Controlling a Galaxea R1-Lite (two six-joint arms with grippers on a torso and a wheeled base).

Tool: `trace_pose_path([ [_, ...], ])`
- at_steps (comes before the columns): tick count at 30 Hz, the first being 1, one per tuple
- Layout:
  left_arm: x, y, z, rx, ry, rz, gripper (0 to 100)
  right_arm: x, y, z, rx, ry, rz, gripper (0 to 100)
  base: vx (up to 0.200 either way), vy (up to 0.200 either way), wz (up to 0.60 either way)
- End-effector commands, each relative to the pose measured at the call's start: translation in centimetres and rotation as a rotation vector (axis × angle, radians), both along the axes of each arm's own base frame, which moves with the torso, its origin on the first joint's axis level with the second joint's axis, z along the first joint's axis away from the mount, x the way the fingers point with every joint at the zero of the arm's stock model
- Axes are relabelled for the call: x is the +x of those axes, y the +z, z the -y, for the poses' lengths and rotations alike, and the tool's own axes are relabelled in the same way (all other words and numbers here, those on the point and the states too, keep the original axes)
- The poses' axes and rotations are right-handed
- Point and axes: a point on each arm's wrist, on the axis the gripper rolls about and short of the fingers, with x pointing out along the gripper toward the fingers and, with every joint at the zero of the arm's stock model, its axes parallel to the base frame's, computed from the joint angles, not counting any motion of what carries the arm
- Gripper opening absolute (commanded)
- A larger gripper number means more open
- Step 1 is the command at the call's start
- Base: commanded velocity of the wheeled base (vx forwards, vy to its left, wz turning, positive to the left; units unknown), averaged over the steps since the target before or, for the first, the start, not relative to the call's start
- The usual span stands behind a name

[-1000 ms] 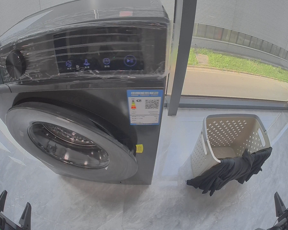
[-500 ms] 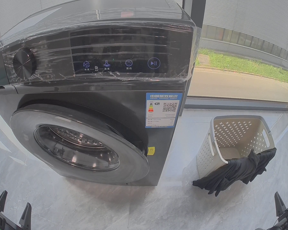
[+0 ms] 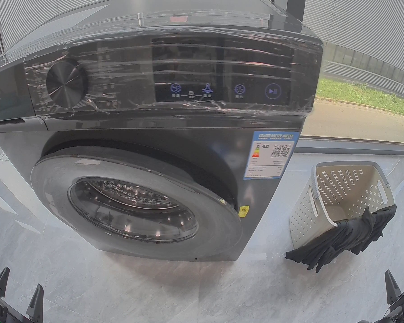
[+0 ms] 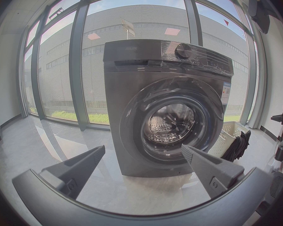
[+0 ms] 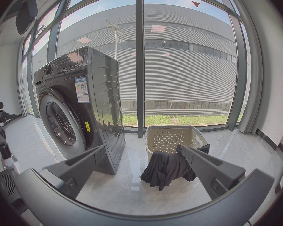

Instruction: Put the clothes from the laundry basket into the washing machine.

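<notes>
Facing the washing machine [image 3: 166, 126] and laundry basket [image 3: 345, 167], nothing gripped.
The left end effector [image 3: 19, 288] and right end effector [image 3: 400, 265] were both spread wide and empty, low over the grey tiled floor [image 3: 211, 292]. The dark machine, its round door [image 3: 134, 207] closed, stood ahead of the left one; the white basket sat ahead of the right one, a black garment [image 3: 341, 243] draped over its near rim.
</notes>
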Motion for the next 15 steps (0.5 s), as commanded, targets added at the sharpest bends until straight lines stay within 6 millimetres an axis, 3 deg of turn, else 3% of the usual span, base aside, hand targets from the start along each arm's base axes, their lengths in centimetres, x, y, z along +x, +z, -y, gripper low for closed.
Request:
trace_pose_path([
  [1,-0.02,-0.48,0.00,0.003,0.000,0.003,100,0.01,-0.53,0.00,0.000,0.001,-0.002,100,0.000,0.000,0.00],
  [8,-0.02,-0.48,0.00,0.003,0.000,0.003,100,0.01,-0.53,0.00,0.000,0.001,-0.002,100,0.000,0.000,0.00],
  [15,-0.02,-0.48,0.00,-0.006,0.000,0.003,100,0.01,-0.53,0.00,0.000,0.001,-0.002,100,0.000,0.200,0.00],
])
